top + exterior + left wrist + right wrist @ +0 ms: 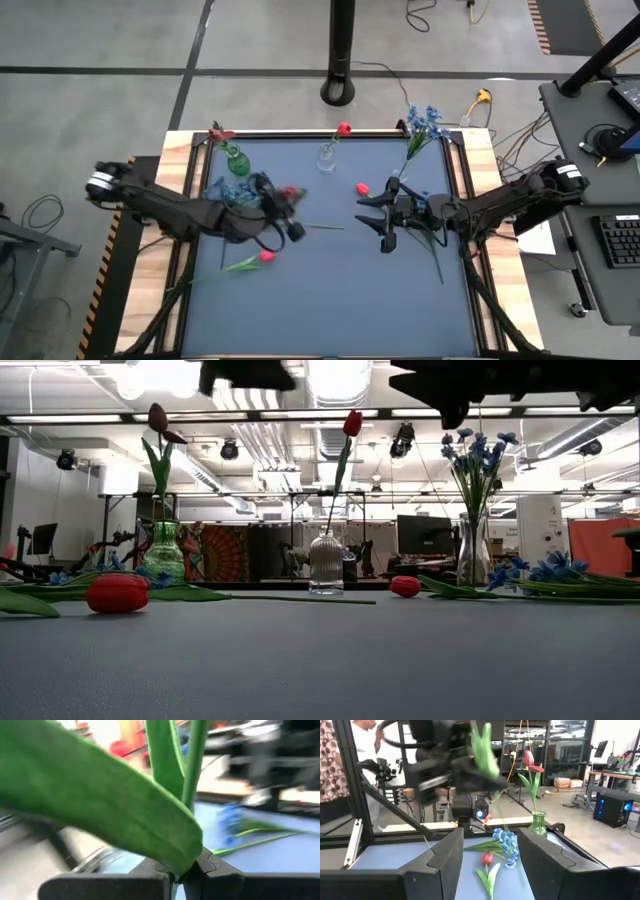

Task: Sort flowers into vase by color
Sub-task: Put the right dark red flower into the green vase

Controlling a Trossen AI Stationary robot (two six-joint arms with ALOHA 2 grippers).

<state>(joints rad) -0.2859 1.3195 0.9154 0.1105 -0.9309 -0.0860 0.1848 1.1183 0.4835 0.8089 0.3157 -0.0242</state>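
Note:
My left gripper (287, 207) (181, 872) is over the table's left half, shut on a flower whose red bloom (292, 192) shows beside it. My right gripper (370, 214) (490, 870) hovers open right of centre, near a red tulip (362, 188) that lies on the table. Along the far edge stand a green vase (236, 161) with a maroon bloom (218, 133), a clear ribbed vase (327, 156) with a red tulip (344, 129), and a tall clear vase (472, 550) with blue blossoms (424, 120). Another red tulip (263, 257) and a blue bunch (230, 190) lie flat. My left gripper pinches the flower between its two fingers at the green stem (192, 795) and the base of a broad leaf (187, 855). The stem and leaf stand out past the fingertips. In the right wrist view the leaf (484, 747) is held well above the table.
A tulip's green stem (436, 256) lies near the right gripper. More blue blossoms (550, 572) lie at the table's right. Wooden rails and a black frame edge the blue mat (330, 300); its near half is bare. A person (367, 730) stands beyond the table.

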